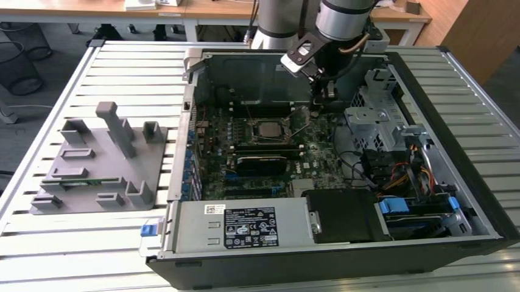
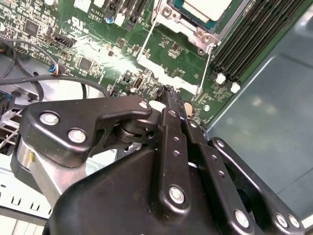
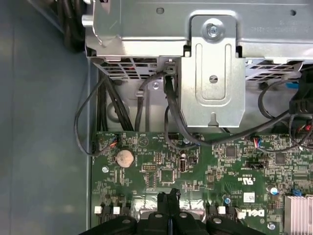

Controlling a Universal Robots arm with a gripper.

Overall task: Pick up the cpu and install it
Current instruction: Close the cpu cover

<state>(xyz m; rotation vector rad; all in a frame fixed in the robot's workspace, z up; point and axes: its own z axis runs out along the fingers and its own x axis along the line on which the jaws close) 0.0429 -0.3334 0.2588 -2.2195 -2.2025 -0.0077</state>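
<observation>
Found the cpu [image 1: 267, 129] seated inside the motherboard socket [image 2: 168, 14]. Noted the gripper [image 2: 168, 98] near that socket, closed, gripping nothing. Judged the chip light, rigid, fragile; best pinched by opposite edges.

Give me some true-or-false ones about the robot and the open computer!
1. The cpu lies on the green board. True.
2. The gripper is holding the cpu. False: it is shut on nothing, over the board.
3. The computer case is closed up. False: it is open and its inside shows.
4. A grey rack stands on the table, at the exterior view's left of the case. True.
</observation>
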